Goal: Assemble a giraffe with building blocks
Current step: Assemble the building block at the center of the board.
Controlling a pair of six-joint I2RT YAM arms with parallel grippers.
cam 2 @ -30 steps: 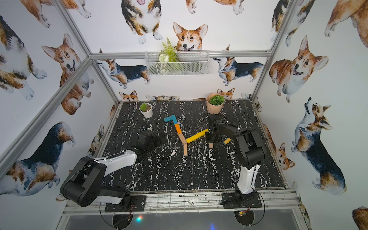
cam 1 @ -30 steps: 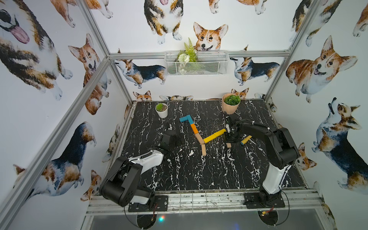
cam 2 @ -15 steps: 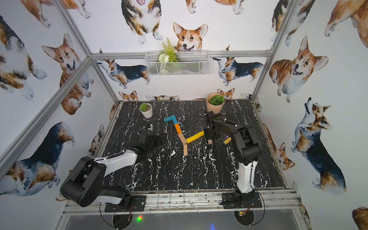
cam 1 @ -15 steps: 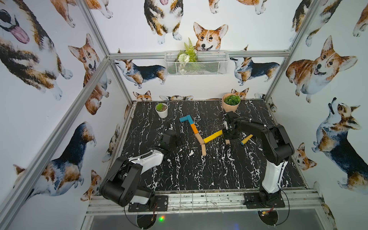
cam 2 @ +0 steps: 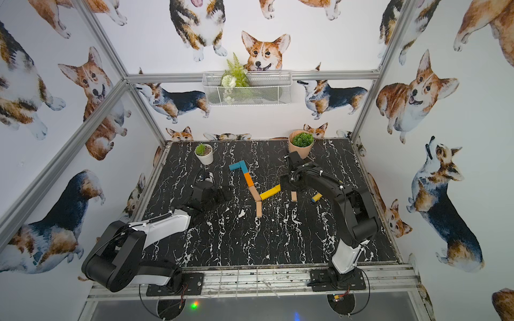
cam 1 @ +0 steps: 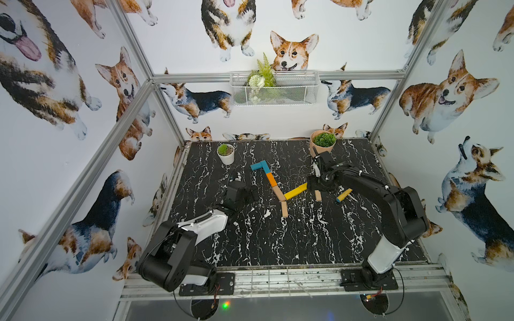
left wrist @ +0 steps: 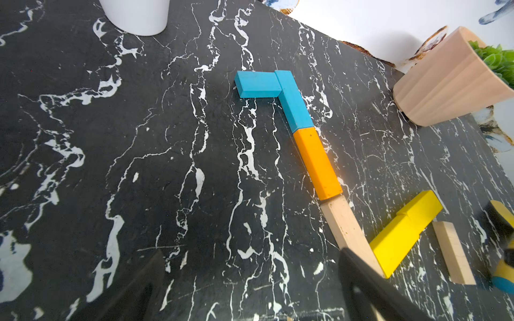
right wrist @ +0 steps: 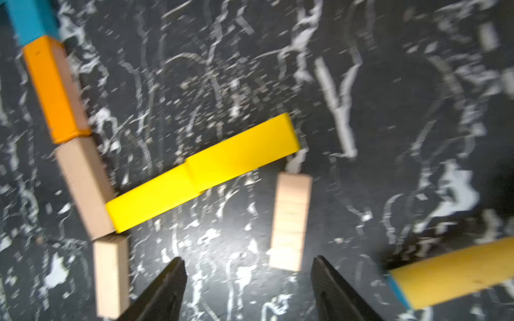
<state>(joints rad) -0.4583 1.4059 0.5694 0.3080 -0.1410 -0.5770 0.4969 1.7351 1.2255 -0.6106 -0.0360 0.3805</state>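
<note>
left pincer (left wrist: pixel 251 253) spread | right pincer (right wrist: pixel 248 258) spread, empty | tan pot (cam 1: pixel 325 149) close behind right arm (cam 1: pixel 370 186)

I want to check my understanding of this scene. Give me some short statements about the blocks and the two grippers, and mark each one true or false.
1. The orange block lies between a teal block and a tan block. True.
2. The two yellow blocks stand stacked one on the other. False: they lie flat on the table, end to end.
3. The right gripper is shut on a yellow block. False: its jaws stand open and hold nothing.
4. The left gripper is open and empty. True.
</note>
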